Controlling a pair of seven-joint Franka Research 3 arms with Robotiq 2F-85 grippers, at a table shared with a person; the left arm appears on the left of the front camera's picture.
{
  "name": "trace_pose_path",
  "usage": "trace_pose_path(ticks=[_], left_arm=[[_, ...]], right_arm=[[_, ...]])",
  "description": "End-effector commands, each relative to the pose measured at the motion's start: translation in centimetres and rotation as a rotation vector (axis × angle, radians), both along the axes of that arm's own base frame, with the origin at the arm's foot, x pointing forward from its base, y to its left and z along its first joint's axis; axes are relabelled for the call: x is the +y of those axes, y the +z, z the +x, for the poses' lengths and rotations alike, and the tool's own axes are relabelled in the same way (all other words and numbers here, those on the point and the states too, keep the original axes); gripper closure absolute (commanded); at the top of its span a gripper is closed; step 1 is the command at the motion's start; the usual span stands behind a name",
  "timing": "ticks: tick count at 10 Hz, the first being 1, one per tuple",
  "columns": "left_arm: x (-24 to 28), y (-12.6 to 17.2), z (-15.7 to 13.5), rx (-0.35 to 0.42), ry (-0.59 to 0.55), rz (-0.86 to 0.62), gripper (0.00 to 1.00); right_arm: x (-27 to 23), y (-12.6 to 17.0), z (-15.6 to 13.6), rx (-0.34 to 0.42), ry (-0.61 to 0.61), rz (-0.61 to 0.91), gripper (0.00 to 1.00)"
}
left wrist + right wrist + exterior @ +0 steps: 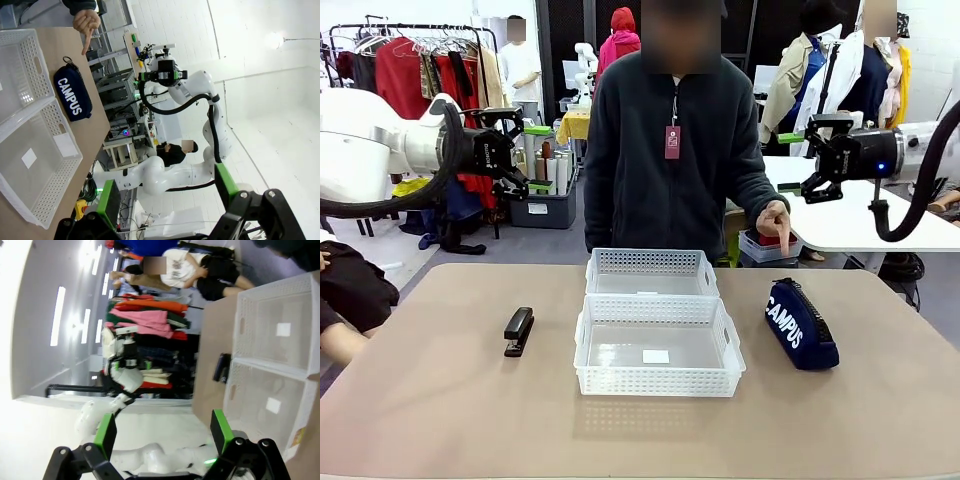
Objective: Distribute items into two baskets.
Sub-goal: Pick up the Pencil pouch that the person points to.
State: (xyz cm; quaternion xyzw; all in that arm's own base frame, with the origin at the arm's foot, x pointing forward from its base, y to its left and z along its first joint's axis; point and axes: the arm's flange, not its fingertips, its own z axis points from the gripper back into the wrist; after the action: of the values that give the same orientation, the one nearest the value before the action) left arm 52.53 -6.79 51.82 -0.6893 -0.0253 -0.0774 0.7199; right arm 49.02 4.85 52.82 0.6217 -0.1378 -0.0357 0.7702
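Note:
Two translucent-white lattice baskets stand mid-table, the near basket (657, 381) touching the far basket (651, 262); both look empty. A black stapler (518, 331) lies left of them and a navy "CAMPUS" pouch (801, 323) lies to their right. A person's hand (777, 225) points down at the pouch. My left gripper (525, 155) hangs open high at the left, well above the table. My right gripper (820, 160) is open high at the right. The left wrist view shows the left gripper (167, 195) empty, with the pouch (72, 93) and baskets (62, 145) beyond. In the right wrist view, the right gripper (162, 432) is empty, with the stapler (221, 367) and baskets (231, 395) beyond.
The person stands at the far edge behind the baskets. At the table's left edge sits another person's arm (340, 340). A white side table (860, 215) stands behind at the right. Bare tabletop (440, 410) runs along the front.

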Motion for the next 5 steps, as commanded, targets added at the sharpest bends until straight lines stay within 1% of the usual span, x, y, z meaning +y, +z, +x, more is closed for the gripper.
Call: trace_pose_path(ticks=[1, 2, 3, 4, 5], left_arm=[[0.0, 0.2, -0.1, -0.003, 0.000, -0.001, 0.00], [0.0, 0.2, -0.1, -0.003, 0.000, -0.001, 0.00], [0.0, 0.2, -0.1, -0.003, 0.000, -0.001, 0.00], [0.0, 0.2, -0.1, -0.003, 0.000, -0.001, 0.00], [0.0, 0.2, -0.1, -0.003, 0.000, -0.001, 0.00]], right_arm=[[0.8, 2.2, 1.2, -0.034, -0.046, -0.178, 0.00], [1.0, 3.0, 1.2, -0.024, -0.068, -0.255, 0.00], [0.9, 3.3, 1.3, -0.024, -0.123, -0.386, 0.00], [1.2, 2.9, 1.6, -0.035, -0.168, -0.499, 0.00], [1.4, 2.3, 2.4, 0.012, -0.163, -0.579, 0.00]])
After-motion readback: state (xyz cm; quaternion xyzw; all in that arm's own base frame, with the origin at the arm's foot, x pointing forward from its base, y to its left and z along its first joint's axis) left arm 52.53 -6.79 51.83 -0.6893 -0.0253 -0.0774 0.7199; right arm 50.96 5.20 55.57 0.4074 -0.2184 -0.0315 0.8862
